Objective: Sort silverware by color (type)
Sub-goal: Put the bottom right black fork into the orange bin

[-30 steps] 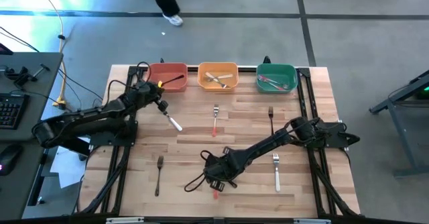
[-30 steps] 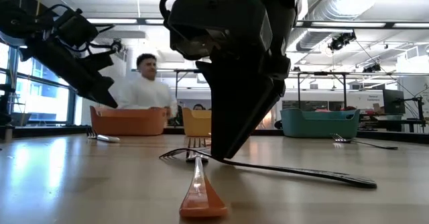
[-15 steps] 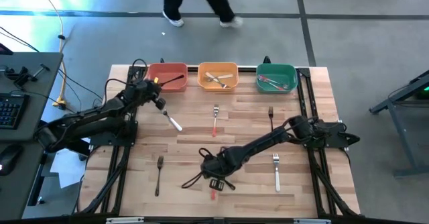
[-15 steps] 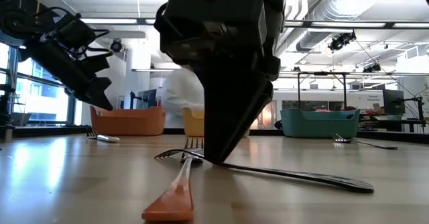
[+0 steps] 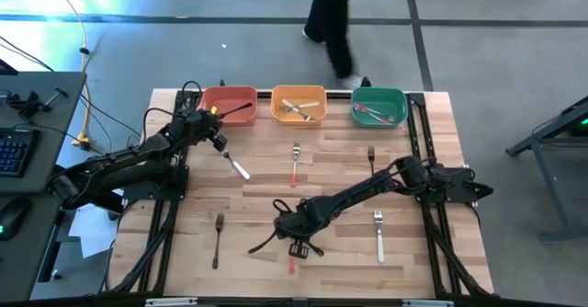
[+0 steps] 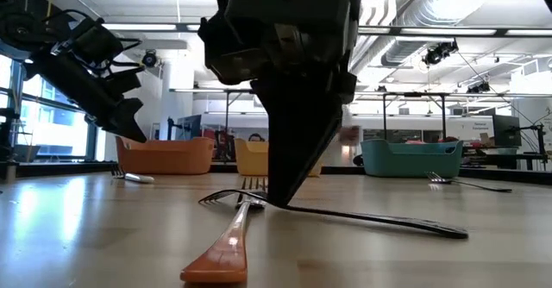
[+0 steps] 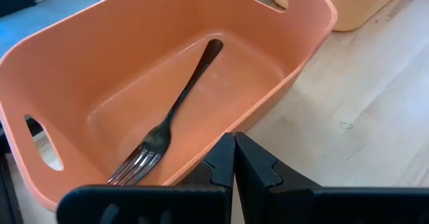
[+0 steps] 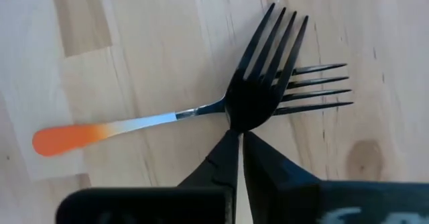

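Gripping looks done: right gripper is closed on the neck of the black fork, just below the tines, near the front middle of the table. That fork lies crossed over the red-handled fork, tines stacked.

Handling, my read: thin, light, stiff plastic or metal, smooth, so it can pivot in the pinch. The neck hold is narrow and the long handle trails off to the side, so expect it to swing on lift. Mid-handle would balance better.

In the way: the red-handled fork sits directly underneath and touching, so a lift could drag or flip it. Go straight up.

Left gripper is closed, empty, hovering at the near wall of the red bin, which holds one dark fork. That's likely the target for the black one.

Other stuff:
- orange bin with pale forks, green bin with red-handled ones
- loose forks: white one beside the right arm, dark one behind it, red-handled one mid-table, dark one front left, pale one near the left arm
- person walking past behind the table, not touching anything
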